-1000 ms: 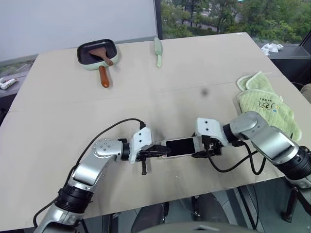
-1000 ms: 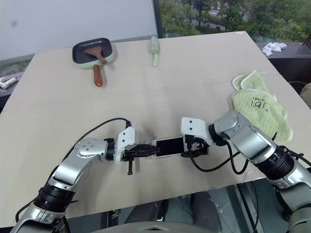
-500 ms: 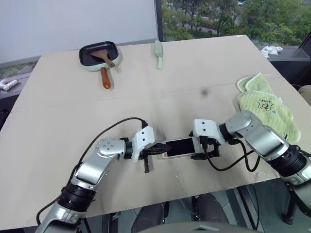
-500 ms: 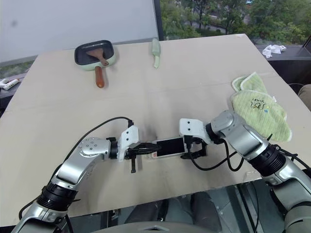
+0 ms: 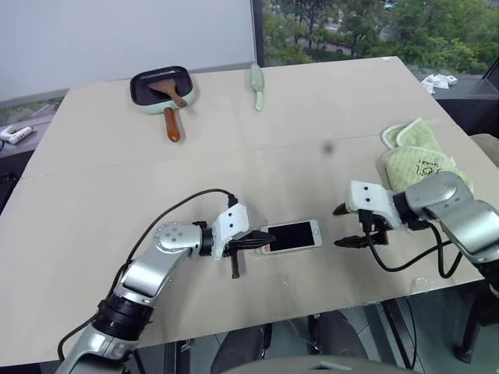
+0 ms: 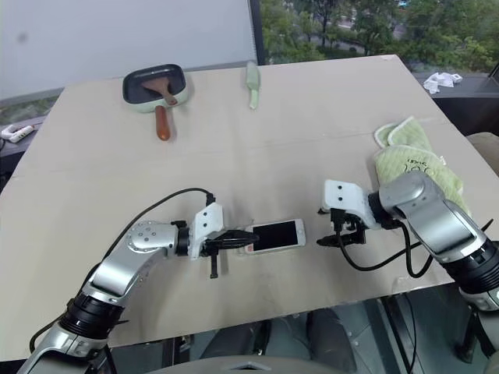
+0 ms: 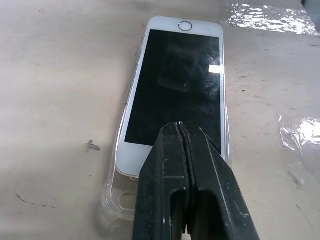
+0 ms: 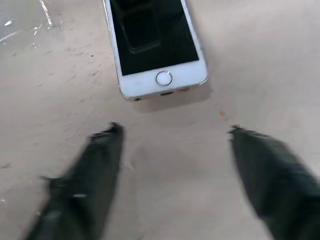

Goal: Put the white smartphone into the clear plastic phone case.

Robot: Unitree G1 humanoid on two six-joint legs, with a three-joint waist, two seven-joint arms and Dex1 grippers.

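**White smartphone let go at one end, right arm backs off**

The white smartphone lies flat on the worktop, screen up, near the front edge, between the two arms. A second ago the right gripper was up against the phone's home-button end; now it has pulled away toward three o'clock and hangs clear of the phone, its jaws spread and empty. In its wrist view the two black fingers stand well apart with bare worktop between them, and the home button sits beyond them, untouched.

The left gripper has not budged. Its jaws are clenched tight together, and the closed tip rests over the phone's other end, at the nine o'clock side. In the left wrist view the clear plastic phone case shows as a thin glassy rim along the phone's long edge, with an empty rounded corner sticking out past the phone's near end. So the phone lies in the shell's outline but, by my reading, is not fully seated at that end. Whether the far end is snapped in I cannot tell.

The right arm's release suggests its push is finished; pressing the near end home looks like the remaining work.

At eleven o'clock sit a small pan with a wooden spatula, and at two o'clock a green cloth.
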